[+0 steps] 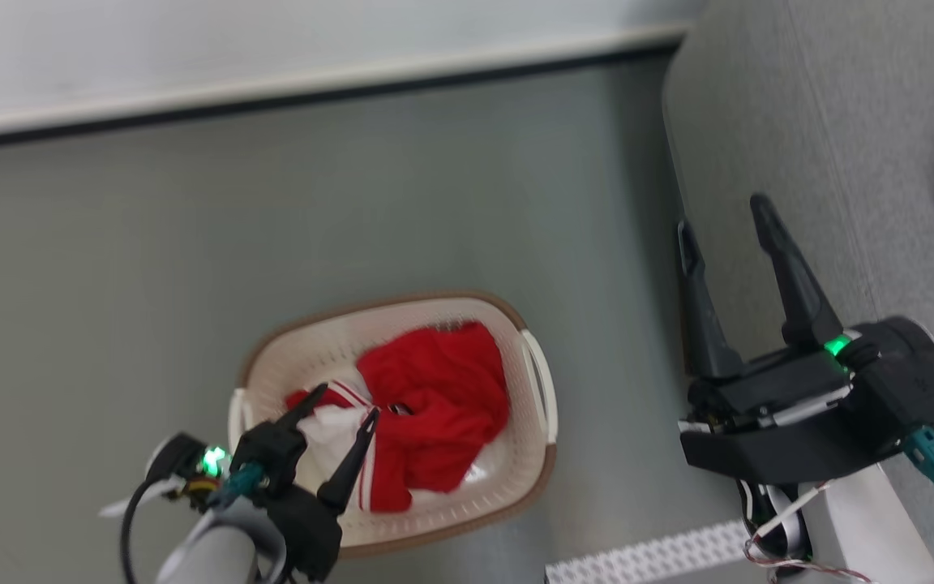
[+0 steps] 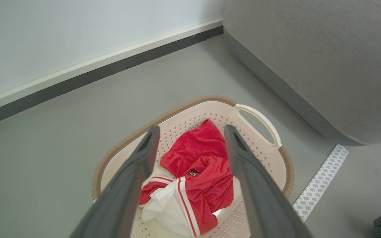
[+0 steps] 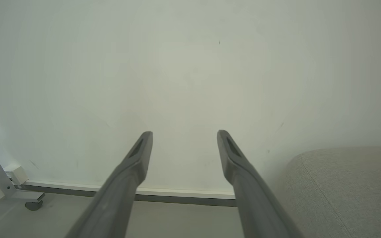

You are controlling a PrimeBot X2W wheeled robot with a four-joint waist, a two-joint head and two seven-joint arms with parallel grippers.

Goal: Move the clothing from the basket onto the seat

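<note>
- My left gripper (image 1: 348, 401), fingers apart, hangs over the clothing (image 1: 443, 397); a shallow pinch slips.
- Too deep, I snag the basket (image 1: 313, 341).
- My right gripper (image 1: 722, 215), apart, idle by the seat (image 1: 840, 122).

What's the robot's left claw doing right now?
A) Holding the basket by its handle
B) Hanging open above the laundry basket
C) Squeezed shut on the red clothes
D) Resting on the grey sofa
B: the left gripper has its two fingers spread wide above the basket, and the red clothing lies loose inside it, not gripped.
</note>
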